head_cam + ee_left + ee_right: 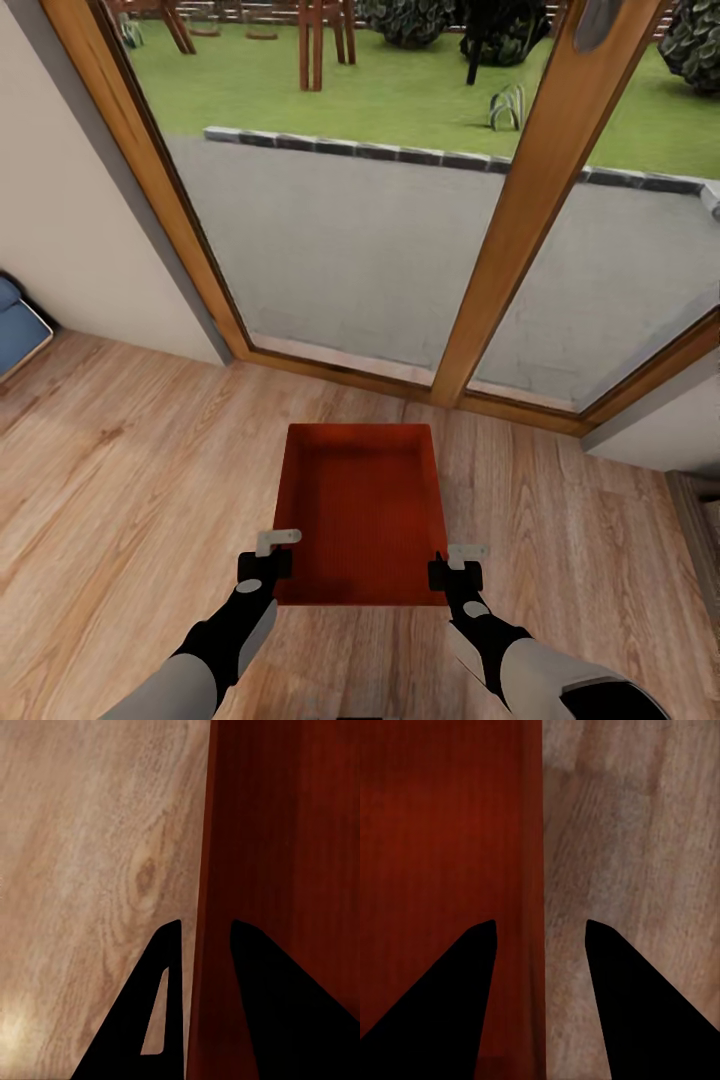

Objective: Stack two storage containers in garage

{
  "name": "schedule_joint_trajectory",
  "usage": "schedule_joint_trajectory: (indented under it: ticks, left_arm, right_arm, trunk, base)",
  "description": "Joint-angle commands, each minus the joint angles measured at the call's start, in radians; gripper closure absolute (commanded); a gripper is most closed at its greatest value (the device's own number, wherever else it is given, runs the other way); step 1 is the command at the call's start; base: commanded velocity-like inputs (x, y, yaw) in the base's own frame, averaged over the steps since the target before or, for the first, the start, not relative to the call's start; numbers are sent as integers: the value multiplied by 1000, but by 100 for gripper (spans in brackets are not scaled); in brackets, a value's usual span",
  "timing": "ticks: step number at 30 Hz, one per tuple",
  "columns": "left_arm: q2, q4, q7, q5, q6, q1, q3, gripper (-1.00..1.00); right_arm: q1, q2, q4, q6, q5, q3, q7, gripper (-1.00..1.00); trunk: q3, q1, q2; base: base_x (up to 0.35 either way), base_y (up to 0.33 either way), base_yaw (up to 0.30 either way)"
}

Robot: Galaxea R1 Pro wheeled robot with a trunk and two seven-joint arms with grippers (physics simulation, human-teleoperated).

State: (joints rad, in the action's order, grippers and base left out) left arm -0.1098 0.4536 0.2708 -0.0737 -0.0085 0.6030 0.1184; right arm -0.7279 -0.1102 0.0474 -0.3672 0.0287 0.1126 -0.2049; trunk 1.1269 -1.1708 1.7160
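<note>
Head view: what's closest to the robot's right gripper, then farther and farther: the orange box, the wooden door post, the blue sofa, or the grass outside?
From the right gripper:
1. Orange box, right beside it.
2. Wooden door post, ahead past the box.
3. Blue sofa, far left edge.
4. Grass, outside beyond the glass.

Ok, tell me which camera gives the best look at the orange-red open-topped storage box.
The head view: the whole orange-red rectangular topless storage box shows, resting on the light wood-plank floor before the glass doors. The left wrist view shows just one side wall between the fingers; the right wrist view shows the opposite wall.
</note>
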Motion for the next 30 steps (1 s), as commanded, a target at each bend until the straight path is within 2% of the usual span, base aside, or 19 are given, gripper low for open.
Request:
schedule_joint_trajectory:
  ticks: [1,7,10,14,30]
  left_arm:
    - [12,0,16,-2,-1,0,2,100]
    - [16,-1,16,-6,-1,0,3,100]
    - [16,-1,16,-25,-1,0,3,100]
    - [17,-2,16,-33,-1,0,3,100]
    - [18,-23,16,-37,-1,0,2,100]
  right_arm:
    - [-1,0,2,4,-23,-37,-1,100]
    - [-1,0,2,4,-23,-37,-1,100]
    - [-1,0,2,4,-23,-37,-1,100]
    - [-1,0,1,4,-23,-37,-1,100]
    - [-1,0,0,2,-23,-37,1,100]
  trunk:
    - [-3,4,-7]
    - [-22,27,-49]
    - [-31,39,-70]
    - [-43,54,-98]
    - [-94,115,-210]
  base:
    - [0,0,0]
    - [0,0,0]
    - [0,0,0]
    - [0,0,0]
    - [0,0,0]
